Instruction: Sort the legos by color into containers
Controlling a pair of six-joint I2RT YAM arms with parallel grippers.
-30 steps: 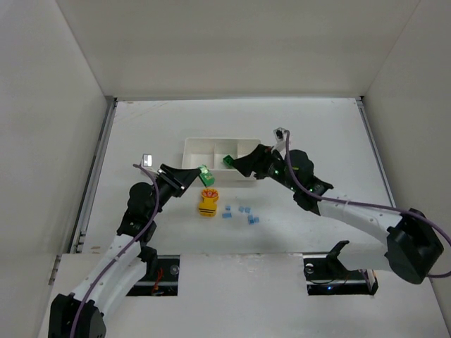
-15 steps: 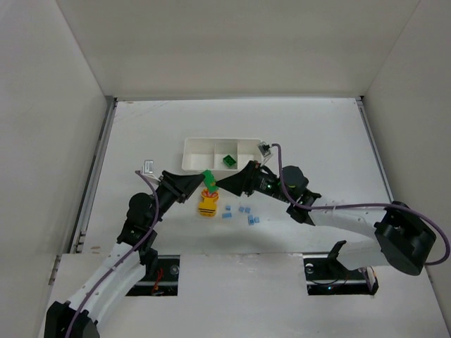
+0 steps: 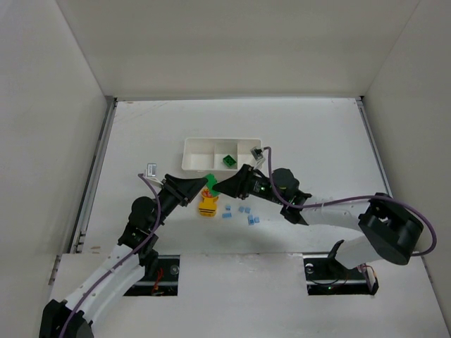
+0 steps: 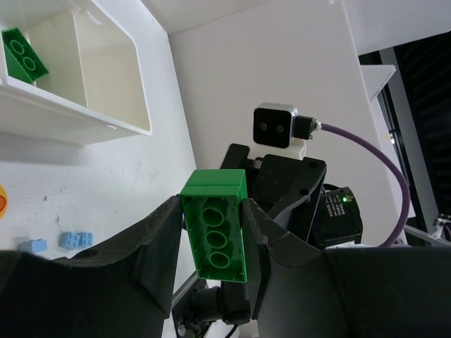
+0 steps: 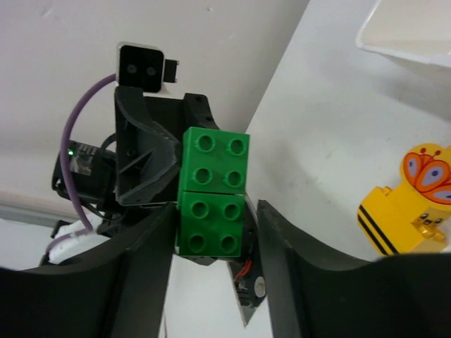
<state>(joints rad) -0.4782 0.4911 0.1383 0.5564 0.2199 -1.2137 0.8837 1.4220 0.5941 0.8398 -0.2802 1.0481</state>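
My left gripper [image 3: 201, 187] is shut on a green two-brick stack [image 3: 210, 182] and holds it above the table; the wrist view shows its hollow underside [image 4: 215, 229] pinched between both fingers. My right gripper [image 3: 220, 185] meets it from the right. Its jaws straddle the stack's studded end [image 5: 211, 190], the left finger touching and the right finger a gap away. A yellow-orange brick [image 3: 207, 204] with a butterfly print [image 5: 409, 201] lies just below. Light blue bricks [image 3: 244, 210] lie to its right. The white tray [image 3: 199, 146] holds one green brick [image 3: 229, 161] in its middle compartment.
The tray's left and right compartments look empty. The tray's near wall [image 4: 77, 120] is close behind both grippers. The two arms' wrists face each other at close range. White walls enclose the table on three sides.
My right gripper left the tray, where a green brick stayed, and moved left to the stack. My left gripper shifted slightly right and up with the stack.
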